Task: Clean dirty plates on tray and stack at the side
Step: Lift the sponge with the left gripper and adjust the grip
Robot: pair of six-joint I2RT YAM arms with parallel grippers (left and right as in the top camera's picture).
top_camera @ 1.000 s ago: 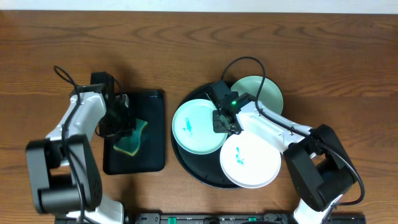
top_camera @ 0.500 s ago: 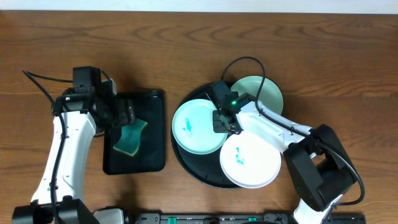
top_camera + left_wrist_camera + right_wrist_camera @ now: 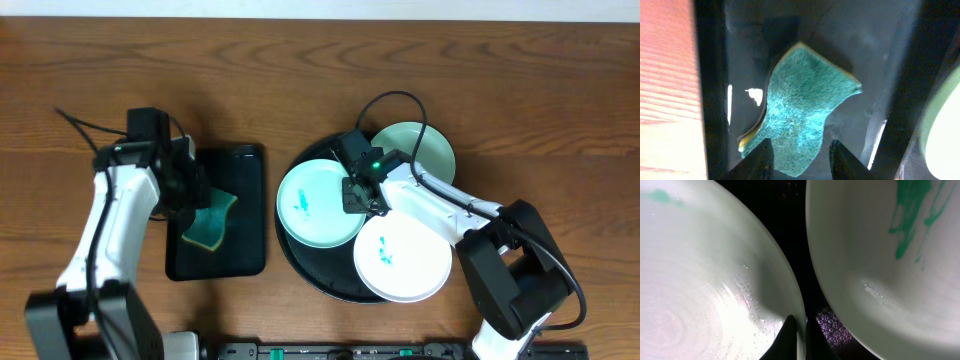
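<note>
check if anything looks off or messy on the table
Teal smears mark the left mint-green plate and the white plate. The white plate also hangs over the rim of the round black tray at its near edge. Nothing looks spilled or broken.

White-shelled arms (image 3: 100, 225), black joints and cables (image 3: 395, 100), dark left claw (image 3: 799, 152) and right claw (image 3: 799, 336), green wrist light (image 3: 376, 163)

The left arm (image 3: 105, 220) reaches up from its base and bends at the wrist, and the left gripper (image 3: 800, 159) points straight down with its jaws partly apart. The right arm (image 3: 440, 205) stretches low toward the middle, and the right gripper (image 3: 799, 332) has its jaws pinched on the rim of a mint-green plate (image 3: 315, 205)
</note>
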